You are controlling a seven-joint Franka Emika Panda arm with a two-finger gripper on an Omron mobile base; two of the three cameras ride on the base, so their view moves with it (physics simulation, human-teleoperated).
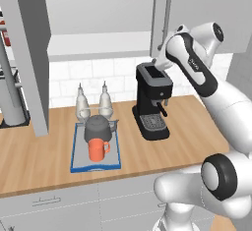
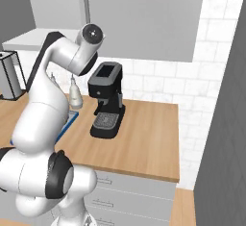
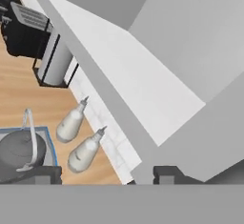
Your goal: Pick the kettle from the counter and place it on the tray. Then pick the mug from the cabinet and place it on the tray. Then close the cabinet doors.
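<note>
The dark grey kettle point(image 1: 97, 128) and the orange mug point(image 1: 97, 150) both stand on the blue-rimmed tray point(image 1: 78, 163) on the wooden counter point(image 1: 39, 151). In the hand view the kettle point(image 3: 19, 150) sits at the lower left on the tray point(image 3: 51, 147). The cabinet point(image 1: 98, 43) is above, with its white shelf point(image 3: 138, 87) bare. Its left door point(image 1: 29, 53) swings wide open. Its right door point(image 1: 165, 14) stands partly open. My gripper point(image 3: 105, 175) is open, raised to shelf height by the right door's point(image 3: 209, 137) lower edge, with nothing between its fingertips point(image 3: 166, 173).
Two pale shakers point(image 1: 93, 104) stand behind the tray against the tiled wall. A black coffee machine point(image 1: 152, 102) stands on the counter to the right of the tray, under my forearm. A metal canister point(image 2: 10, 73) is at the far left.
</note>
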